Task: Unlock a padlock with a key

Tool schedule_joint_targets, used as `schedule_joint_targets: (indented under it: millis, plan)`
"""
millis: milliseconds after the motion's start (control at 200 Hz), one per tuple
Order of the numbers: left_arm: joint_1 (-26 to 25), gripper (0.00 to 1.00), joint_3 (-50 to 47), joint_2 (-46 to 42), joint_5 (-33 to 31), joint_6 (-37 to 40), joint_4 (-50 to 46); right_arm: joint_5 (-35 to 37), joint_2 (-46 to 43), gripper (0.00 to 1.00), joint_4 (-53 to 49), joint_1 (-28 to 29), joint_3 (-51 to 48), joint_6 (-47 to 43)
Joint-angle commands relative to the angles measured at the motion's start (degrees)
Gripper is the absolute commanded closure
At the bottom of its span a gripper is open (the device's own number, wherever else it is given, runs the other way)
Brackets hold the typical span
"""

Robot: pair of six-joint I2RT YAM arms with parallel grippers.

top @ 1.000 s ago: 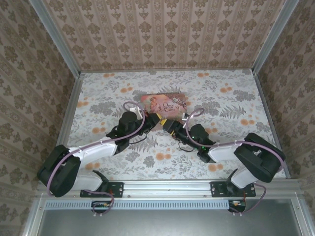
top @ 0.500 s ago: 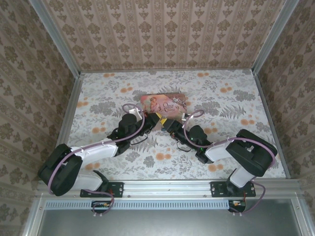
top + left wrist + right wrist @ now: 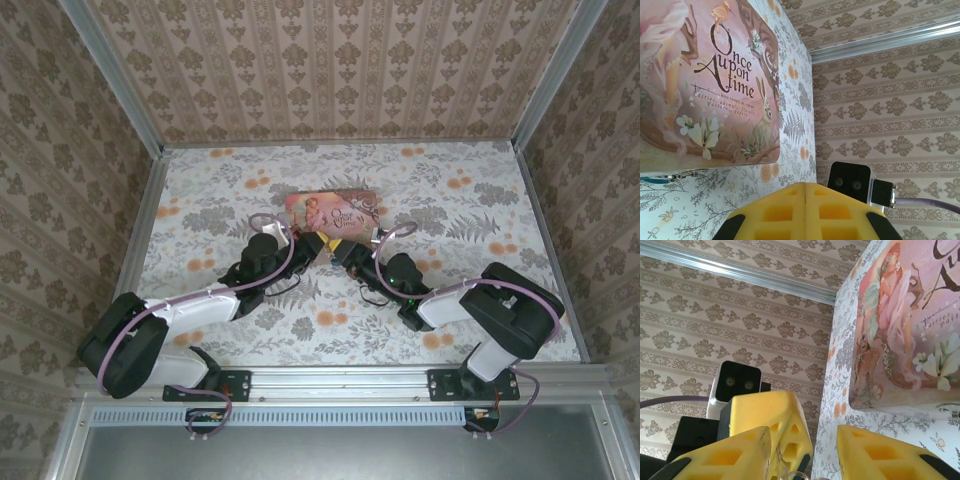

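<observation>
Left wrist, pincer [image 3: 806, 189], tin [image 3: 715, 100] "Once upon a time"

The pink tin [image 3: 710, 85] reads "Once Upon a time", with a smaller line beneath: "fairies, animals, florals, patterns, papers".

Left end effector [image 3: 318, 243] closed, right end effector [image 3: 344, 252] parted, tips near

Pink picture tin [image 3: 332, 213], floral tabletop [image 3: 450, 200]
</observation>
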Motion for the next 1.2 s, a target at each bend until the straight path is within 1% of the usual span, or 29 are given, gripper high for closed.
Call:
schedule_joint_targets:
  millis: [0,225,505,650,1190]
  plan:
    - [-0.47,1.0,-0.63,-0.16,-0.81,-0.29,2.34,-1.16,-1.14,0.61,2.52,-0.29,1.76,-0.49]
    - [-0.51,1.0,-0.37,-0.12,-0.86,-0.2,2.32,-2.34,0.65,0.64,2.98,-0.26,2.46,0.59]
    - [-0.59,1.0,-0.11,0.26,-1.26,-0.4,2.64,-3.27,0.57,0.68,3.04,-0.19,1.9,0.88]
    - [-0.59,1.0,0.16,0.54,-1.34,-0.41,2.67,-3.33,0.51,0.71,3.23,-0.15,1.41,1.07]
    - [-0.86,1.0,0.19,1.42,-1.78,-0.8,4.08,-3.93,1.75,0.72,3.24,0.2,1.49,2.06]
